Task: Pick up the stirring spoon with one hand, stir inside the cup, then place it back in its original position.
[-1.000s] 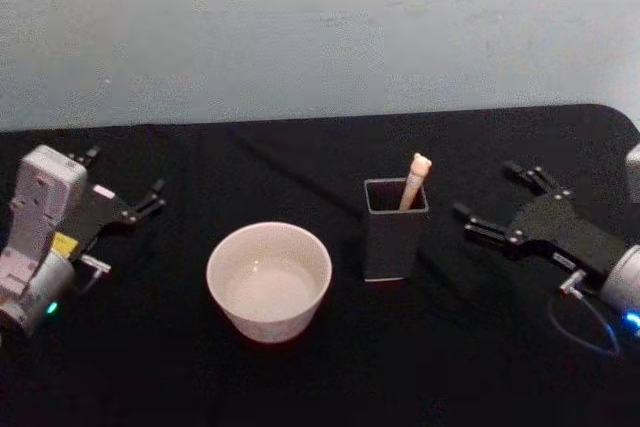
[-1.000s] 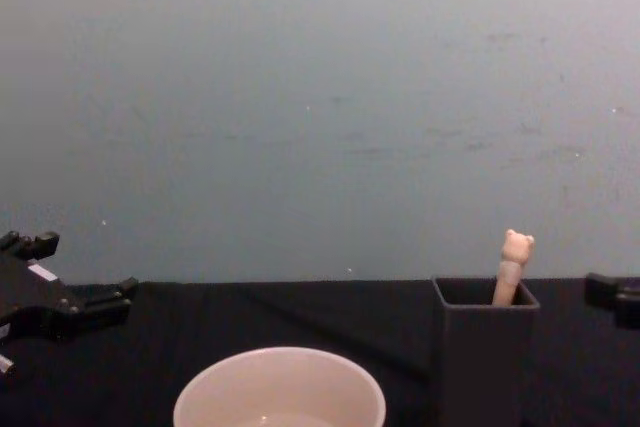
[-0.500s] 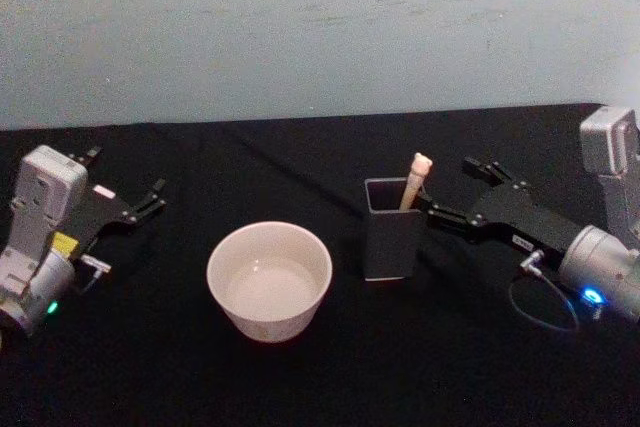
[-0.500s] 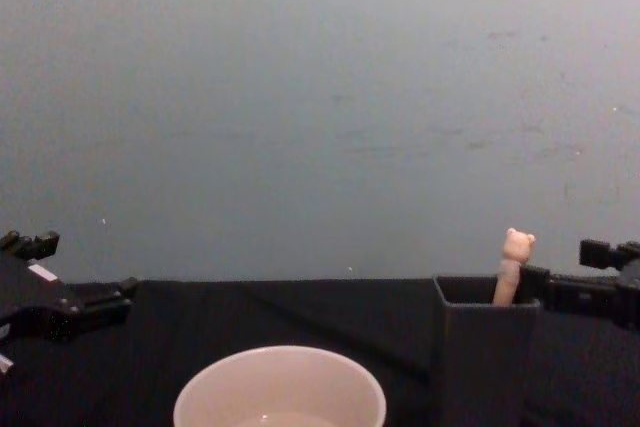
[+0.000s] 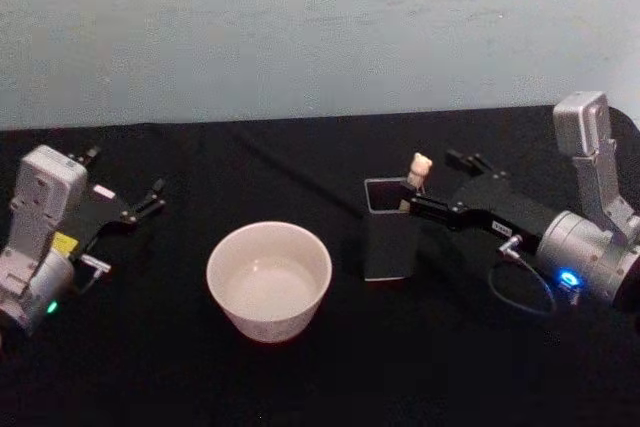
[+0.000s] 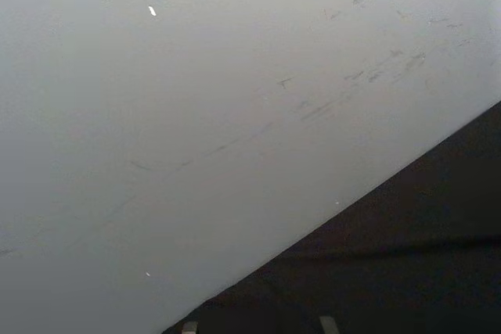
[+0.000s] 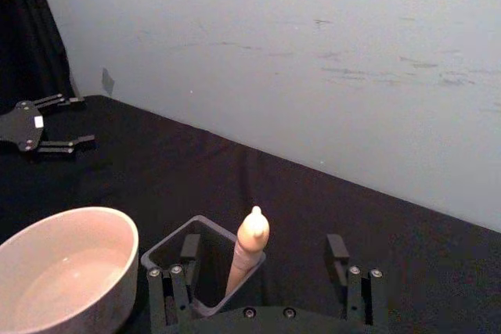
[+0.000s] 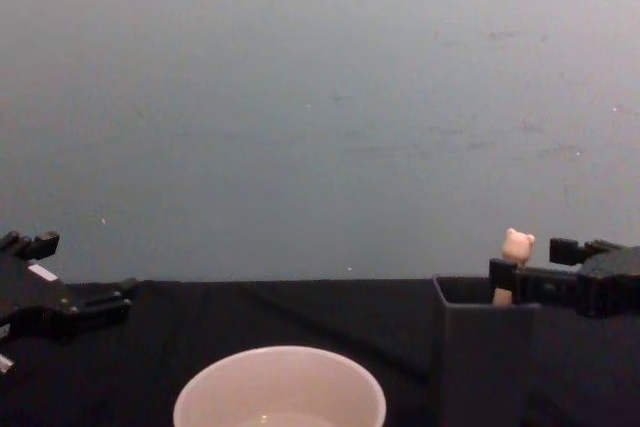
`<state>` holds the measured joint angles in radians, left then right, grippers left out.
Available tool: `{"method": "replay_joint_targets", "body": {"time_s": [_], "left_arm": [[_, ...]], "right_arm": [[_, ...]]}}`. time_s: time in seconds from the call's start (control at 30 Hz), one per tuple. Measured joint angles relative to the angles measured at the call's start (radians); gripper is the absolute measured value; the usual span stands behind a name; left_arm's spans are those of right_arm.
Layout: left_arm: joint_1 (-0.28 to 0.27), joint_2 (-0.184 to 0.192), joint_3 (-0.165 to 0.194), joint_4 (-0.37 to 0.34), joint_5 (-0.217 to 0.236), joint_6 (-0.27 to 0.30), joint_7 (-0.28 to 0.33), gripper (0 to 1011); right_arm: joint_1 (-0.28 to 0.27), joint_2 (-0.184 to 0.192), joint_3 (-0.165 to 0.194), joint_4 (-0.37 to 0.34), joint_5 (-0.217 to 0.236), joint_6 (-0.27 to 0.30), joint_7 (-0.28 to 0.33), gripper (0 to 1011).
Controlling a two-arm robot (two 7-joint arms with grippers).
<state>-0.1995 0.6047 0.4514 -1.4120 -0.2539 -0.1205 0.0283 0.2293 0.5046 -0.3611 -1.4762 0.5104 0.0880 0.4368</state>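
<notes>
The stirring spoon (image 5: 420, 165) stands in the dark grey holder box (image 5: 392, 242) right of centre in the head view, leaning on its far right corner. Only the beige handle and bear head show; shaft and bowl are hidden inside the box. The right gripper (image 5: 433, 181) reaches in from the right edge, fingers spread on either side of the handle. In the right wrist view gaps show on both sides. The cream cup (image 5: 268, 325) sits on the black table (image 5: 300, 377) just left of the box; the chest view cuts off its base. The left gripper (image 5: 125, 172) rests at the left edge, fingers spread, well apart from the cup.
</notes>
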Motion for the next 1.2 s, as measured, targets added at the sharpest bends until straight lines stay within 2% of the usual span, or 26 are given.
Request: {"method": "replay_joint_targets", "body": {"time_s": [0.43, 1.2], "left_arm": [[0.000, 0.000, 0.000, 0.000, 0.000, 0.000, 0.000, 1001], [0.000, 0.000, 0.000, 0.000, 0.000, 0.000, 0.000, 1001]], "right_arm": [[0.024, -0.023, -0.006, 0.029, -0.001, 0.019, 0.011, 1003], [0.026, -0.023, -0.004, 0.031, 0.000, 0.020, 0.012, 982]]}}
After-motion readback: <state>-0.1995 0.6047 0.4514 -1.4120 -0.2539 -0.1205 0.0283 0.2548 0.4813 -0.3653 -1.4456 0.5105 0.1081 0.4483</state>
